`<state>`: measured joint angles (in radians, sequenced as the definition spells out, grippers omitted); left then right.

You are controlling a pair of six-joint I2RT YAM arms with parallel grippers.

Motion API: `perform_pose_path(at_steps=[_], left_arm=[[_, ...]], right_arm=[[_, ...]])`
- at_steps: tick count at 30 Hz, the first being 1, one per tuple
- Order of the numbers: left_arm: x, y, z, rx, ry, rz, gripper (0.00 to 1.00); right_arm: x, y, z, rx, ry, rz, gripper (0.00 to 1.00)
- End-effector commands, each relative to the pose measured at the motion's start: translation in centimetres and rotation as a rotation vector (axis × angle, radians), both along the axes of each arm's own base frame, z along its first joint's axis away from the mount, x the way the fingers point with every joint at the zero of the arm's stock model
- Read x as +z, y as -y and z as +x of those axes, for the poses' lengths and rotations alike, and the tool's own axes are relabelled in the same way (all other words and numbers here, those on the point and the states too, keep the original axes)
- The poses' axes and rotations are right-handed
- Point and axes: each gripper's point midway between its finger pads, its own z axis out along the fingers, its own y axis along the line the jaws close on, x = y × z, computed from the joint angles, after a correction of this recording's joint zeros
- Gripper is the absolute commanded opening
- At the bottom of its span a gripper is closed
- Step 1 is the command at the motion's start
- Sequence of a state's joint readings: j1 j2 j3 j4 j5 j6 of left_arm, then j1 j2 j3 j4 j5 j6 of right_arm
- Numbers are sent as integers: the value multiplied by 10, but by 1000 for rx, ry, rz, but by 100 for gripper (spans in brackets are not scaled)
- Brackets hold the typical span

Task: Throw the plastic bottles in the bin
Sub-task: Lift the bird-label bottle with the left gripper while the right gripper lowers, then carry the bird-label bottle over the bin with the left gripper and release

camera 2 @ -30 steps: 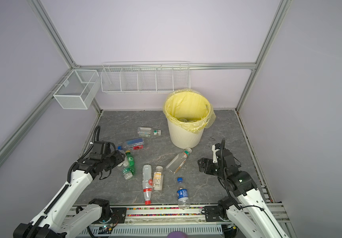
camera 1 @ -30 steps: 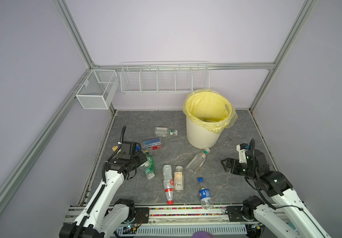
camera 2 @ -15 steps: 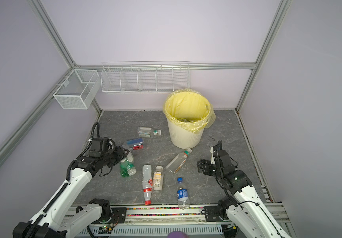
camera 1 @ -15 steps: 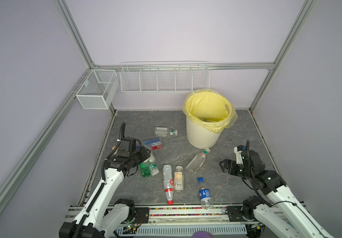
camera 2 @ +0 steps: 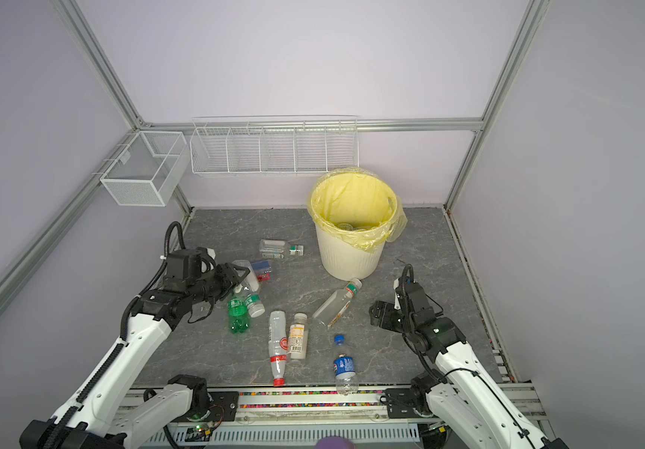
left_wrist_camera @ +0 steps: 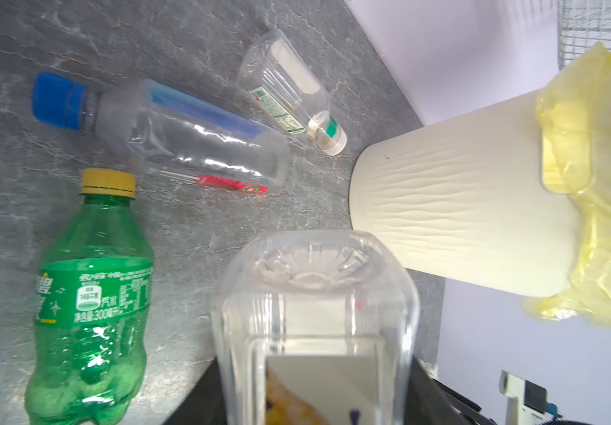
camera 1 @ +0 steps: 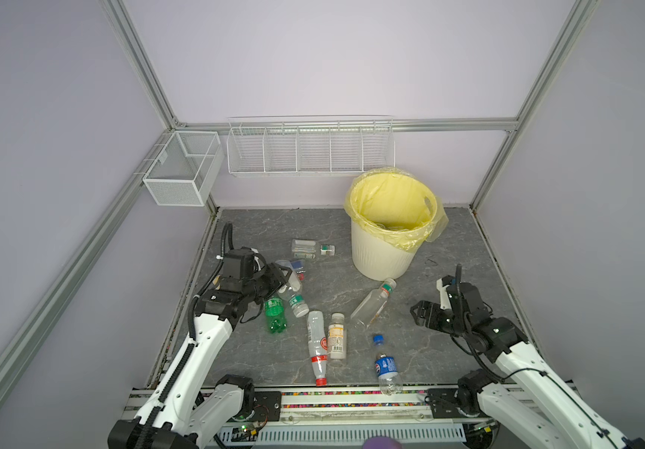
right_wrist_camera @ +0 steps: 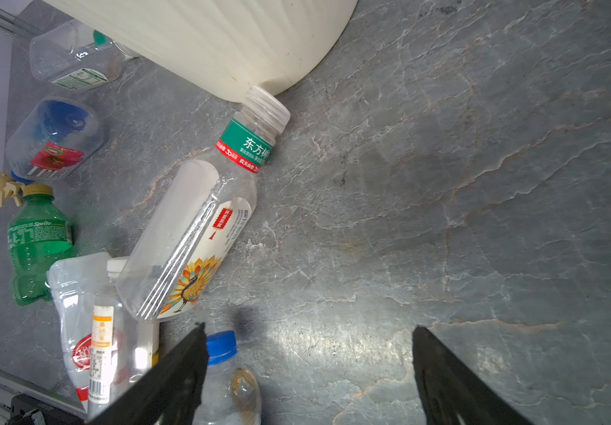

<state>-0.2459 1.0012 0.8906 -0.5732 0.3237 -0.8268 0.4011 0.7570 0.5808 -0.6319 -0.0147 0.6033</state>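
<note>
Two top views alone look into the bin (camera 1: 379,252), upper right of centre, where clear plastic lies in the yellow liner (camera 1: 390,194); the left wrist view shows only its ribbed outside. The left gripper (camera 1: 278,280), centre left and well apart from the bin, clamps a clear bottle (left_wrist_camera: 315,312). The right gripper (right_wrist_camera: 309,327) gapes empty at lower right, near the peacock-label bottle (right_wrist_camera: 189,239).
</note>
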Motion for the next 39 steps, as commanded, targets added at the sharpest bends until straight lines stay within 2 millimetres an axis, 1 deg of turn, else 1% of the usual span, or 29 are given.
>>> perform_pose_path(at_steps=[1,5,10,14,17,24,26,29,33,39], left_arm=[[43,17,12,-27,90,-68,46],[65,35,20,-41,142,-114,46],[94,61,30,-90,184,-156,46],[119,75,37,-125,215,-153,47],[130,86,42,-148,227,-160,48],[151,113,56,-207,249,-152,48],[150,113,59,-203,251,-137,48],[143,104,56,-169,253,-106,48],[133,91,44,-146,255,-80,48],[100,72,20,-142,194,8,48]], right_arm=[[2,1,4,-20,20,2,88],[2,2,5,-25,22,-3,88],[2,-3,6,-9,27,22,88],[4,-3,6,-12,32,21,88],[6,-3,7,-11,38,18,88],[8,-4,9,-9,40,24,88],[8,-4,9,-10,40,22,88],[7,-3,8,-11,33,16,88],[6,-2,6,-14,27,10,88],[4,-2,7,-11,29,7,88]])
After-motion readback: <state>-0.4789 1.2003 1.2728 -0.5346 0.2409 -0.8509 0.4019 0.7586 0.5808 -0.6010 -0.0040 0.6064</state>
